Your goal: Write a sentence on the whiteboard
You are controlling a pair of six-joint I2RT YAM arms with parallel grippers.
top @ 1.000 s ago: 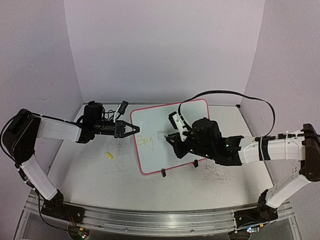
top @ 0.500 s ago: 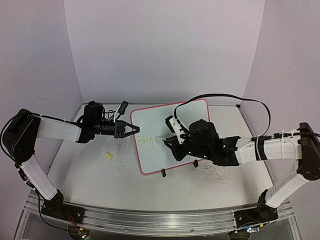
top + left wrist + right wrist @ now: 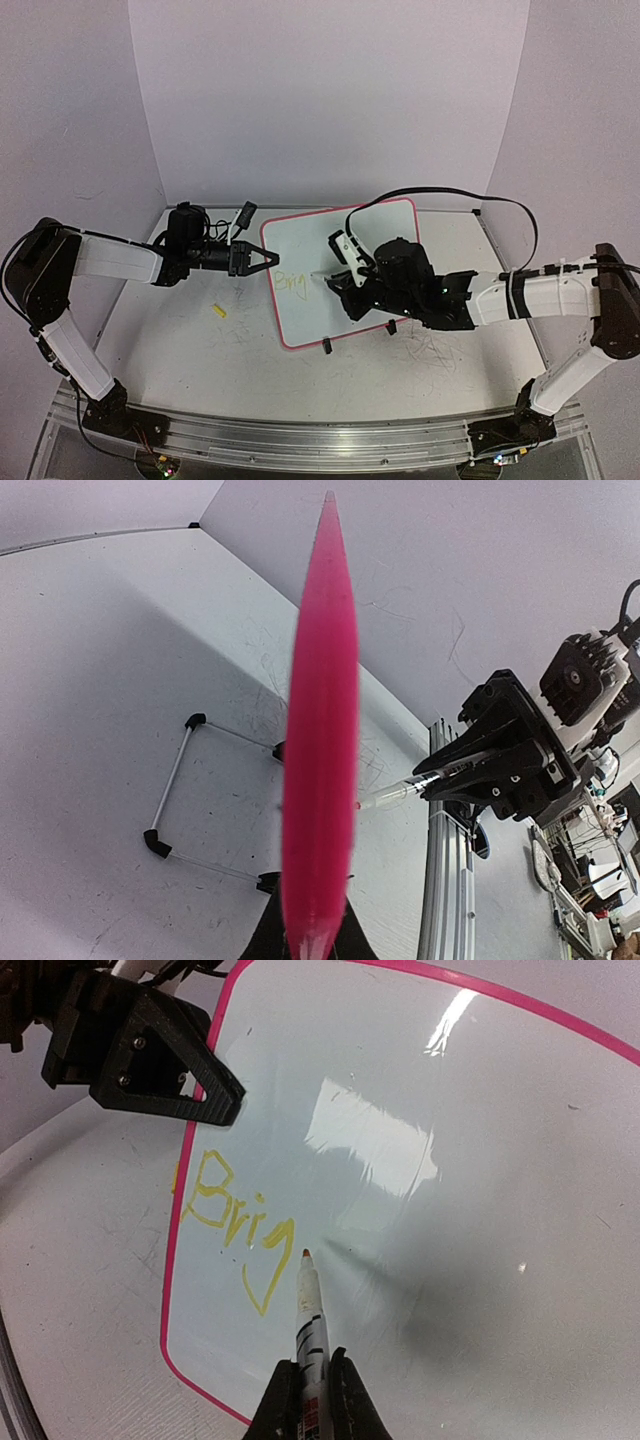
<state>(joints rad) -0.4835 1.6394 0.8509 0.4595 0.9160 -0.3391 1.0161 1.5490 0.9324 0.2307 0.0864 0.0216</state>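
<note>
On the scuffed grey-white table [image 3: 180, 360]: a small yellow scrap [image 3: 218, 311], well left of the board's near corner, touching nothing. Nearer, a small black clip [image 3: 327, 346] at the near edge of a flat white rectangular whiteboard [image 3: 300, 240] with rounded corners and a thin pink-red rim. Sits about mid-table, turned at a slant to the table's edges.

Over the board's near right part, the right hand [image 3: 311, 1385], reaching in from the right. Black fingers closed tight on the barrel of a white marker [image 3: 309, 1325] with black print and a dark reddish tip. Points away from the wrist, tip at the board surface just right of the last letter; actual contact too fine to confirm. Beside the tip, the sentence [image 3: 235, 1222] in thin yellow handwriting, reading only "Brig", close inside the left rim.

Further back, at that left rim, the left hand [image 3: 268, 258]. Black fingers closed on the board's edge, with the pink rim seen edge-on between them in the left wrist view. Left of the rim in that view, a thin wire frame [image 3: 172, 780] with black end caps, on the table.
</note>
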